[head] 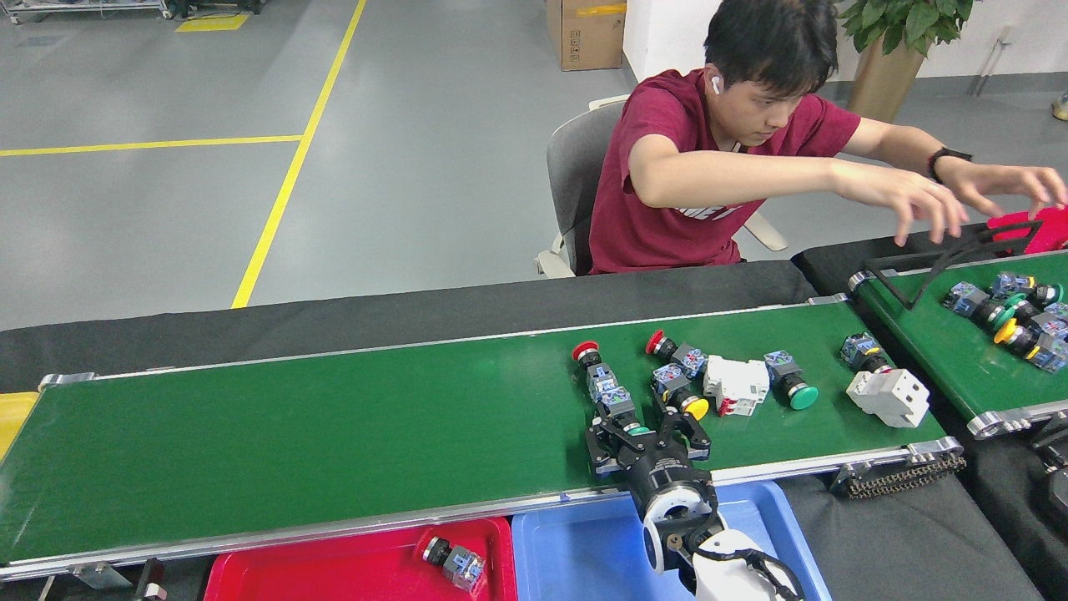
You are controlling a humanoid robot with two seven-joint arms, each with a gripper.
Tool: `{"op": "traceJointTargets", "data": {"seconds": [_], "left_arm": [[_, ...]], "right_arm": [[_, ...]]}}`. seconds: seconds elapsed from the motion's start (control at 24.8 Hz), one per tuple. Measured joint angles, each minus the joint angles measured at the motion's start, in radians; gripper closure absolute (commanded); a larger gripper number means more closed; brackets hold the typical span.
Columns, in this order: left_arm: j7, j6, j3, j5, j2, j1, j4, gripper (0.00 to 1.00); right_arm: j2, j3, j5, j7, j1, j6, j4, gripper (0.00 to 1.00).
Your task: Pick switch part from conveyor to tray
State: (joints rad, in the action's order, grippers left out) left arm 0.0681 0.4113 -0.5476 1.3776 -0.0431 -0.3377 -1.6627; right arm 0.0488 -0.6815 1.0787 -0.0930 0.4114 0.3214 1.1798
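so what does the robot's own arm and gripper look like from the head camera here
Mostly the right arm shows. Its right gripper is matt black, with linked, open-framed metal fingers on a black cylindrical body. Behind it sits a white ring-shaped wrist collar, then a glossy white arm shell with a thin black cable looping across it. No markings are readable. The left arm is out of view but for its gripper's fingertips.

conveyor (334, 434) bare leftward, switch parts (717, 386) crowding right pincer (647, 432)
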Motion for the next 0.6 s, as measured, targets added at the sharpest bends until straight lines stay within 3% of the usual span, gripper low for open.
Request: {"op": "traceJointTargets", "data": {"seconds": [0.24, 0.48, 0.6], "left_arm": [[-0.001, -0.001, 0.000, 0.000, 0.000, -0.001, 0.002, 0.00], [-0.002, -0.001, 0.000, 0.000, 0.000, -0.002, 0.002, 0.00], [-0.002, -0.001, 0.000, 0.000, 0.000, -0.002, 0.002, 0.00]], "right_arm": [[0.020, -0.002, -0.013, -0.024, -0.002, -0.093, 0.039, 0.86], [0.147, -0.003, -0.097, -0.082, -0.107, -0.295, 0.347, 0.83], [0.165, -0.007, -0.103, -0.100, -0.172, -0.474, 0.442, 0.74]]}}
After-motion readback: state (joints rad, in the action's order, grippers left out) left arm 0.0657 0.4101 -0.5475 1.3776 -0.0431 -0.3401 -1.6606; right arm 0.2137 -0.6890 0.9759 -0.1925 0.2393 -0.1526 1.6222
